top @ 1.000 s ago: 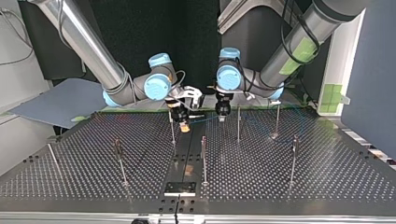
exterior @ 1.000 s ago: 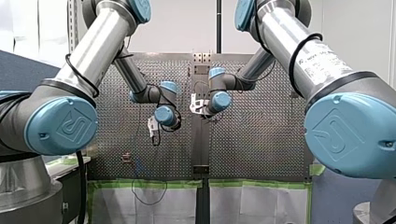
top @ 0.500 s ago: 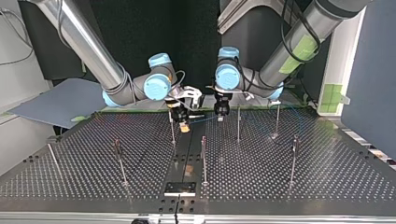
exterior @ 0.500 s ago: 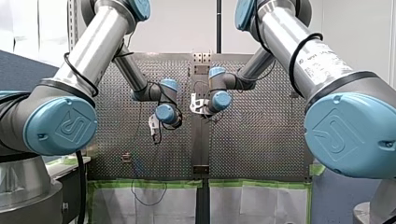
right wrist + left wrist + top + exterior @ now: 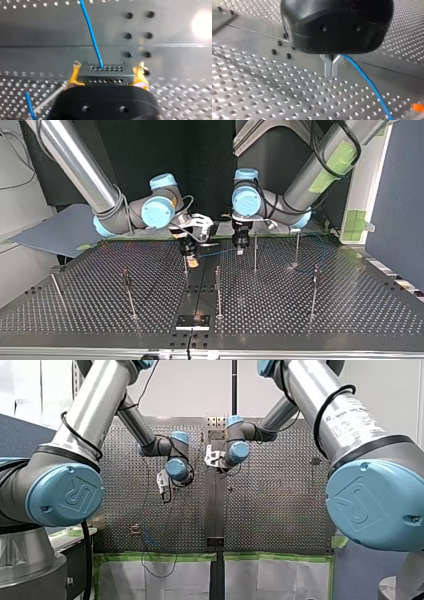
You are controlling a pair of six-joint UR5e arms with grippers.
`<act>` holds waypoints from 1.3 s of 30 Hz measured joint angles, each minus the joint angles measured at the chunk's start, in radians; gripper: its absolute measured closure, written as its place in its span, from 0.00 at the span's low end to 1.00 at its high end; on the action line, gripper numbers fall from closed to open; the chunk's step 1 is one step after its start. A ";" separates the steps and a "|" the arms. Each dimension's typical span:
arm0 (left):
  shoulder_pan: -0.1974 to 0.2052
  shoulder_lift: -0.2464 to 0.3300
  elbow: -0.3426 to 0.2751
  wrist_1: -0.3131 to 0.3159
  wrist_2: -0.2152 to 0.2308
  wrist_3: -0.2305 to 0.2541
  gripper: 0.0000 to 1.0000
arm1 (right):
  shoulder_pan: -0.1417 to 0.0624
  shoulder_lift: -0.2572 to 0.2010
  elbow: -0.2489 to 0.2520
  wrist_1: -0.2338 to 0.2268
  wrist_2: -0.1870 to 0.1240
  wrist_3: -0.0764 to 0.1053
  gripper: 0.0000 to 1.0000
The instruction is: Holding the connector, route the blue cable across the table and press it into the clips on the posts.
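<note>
1. My right gripper (image 5: 107,75) has its yellow pads clamped on the dark grey perforated connector block (image 5: 105,71). The thin blue cable (image 5: 91,32) leaves the block's face.
2. My left gripper (image 5: 332,72) has its metal fingers drawn together, with the cable emerging just beside them. I cannot tell whether it is pinched.
3. The cable spans between the two grippers above the perforated metal table (image 5: 300,310).

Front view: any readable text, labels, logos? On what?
Label on my right arm: printed, too blurred to read.
Blue joint caps: embossed logo, no legible letters.
Nothing else readable.
</note>
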 joint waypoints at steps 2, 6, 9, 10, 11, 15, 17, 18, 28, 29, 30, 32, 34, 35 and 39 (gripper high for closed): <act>0.000 0.017 -0.004 -0.014 0.000 0.001 1.00 | -0.001 -0.016 0.007 0.008 0.001 0.007 1.00; -0.001 0.049 -0.014 -0.031 -0.001 0.002 1.00 | -0.006 -0.053 0.033 0.018 0.002 0.020 1.00; -0.001 0.075 -0.018 -0.045 -0.005 0.003 1.00 | -0.008 -0.079 0.050 0.021 0.003 0.027 1.00; -0.001 0.086 -0.018 -0.051 -0.008 0.004 1.00 | -0.009 -0.087 0.054 0.022 0.002 0.030 1.00; -0.002 0.094 -0.019 -0.055 -0.010 0.006 1.00 | -0.009 -0.095 0.056 0.024 0.002 0.032 1.00; -0.005 0.133 -0.019 -0.073 -0.015 0.010 1.00 | -0.009 -0.138 0.062 0.038 0.002 0.037 1.00; -0.007 0.151 -0.019 -0.078 -0.016 0.012 1.00 | -0.007 -0.157 0.062 0.041 0.002 0.038 1.00; -0.008 0.158 -0.019 -0.080 -0.016 0.012 1.00 | -0.005 -0.169 0.062 0.042 0.002 0.038 1.00; -0.023 0.237 -0.019 -0.098 -0.013 0.011 1.00 | 0.006 -0.261 0.063 0.049 0.002 0.037 1.00; -0.024 0.245 -0.019 -0.098 -0.012 0.011 1.00 | 0.007 -0.269 0.063 0.050 0.003 0.037 1.00; -0.024 0.253 -0.019 -0.098 -0.011 0.010 1.00 | 0.007 -0.281 0.063 0.050 0.003 0.038 1.00; -0.024 0.272 -0.019 -0.098 -0.008 0.008 1.00 | 0.007 -0.297 0.063 0.050 0.003 0.038 1.00; -0.024 0.288 -0.019 -0.098 -0.007 0.007 1.00 | 0.007 -0.316 0.063 0.050 0.003 0.038 1.00; -0.024 0.295 -0.019 -0.098 -0.006 0.007 1.00 | 0.008 -0.324 0.063 0.050 0.002 0.038 1.00; -0.026 0.327 -0.020 -0.095 -0.002 0.004 1.00 | 0.005 -0.349 0.064 0.050 0.002 0.039 1.00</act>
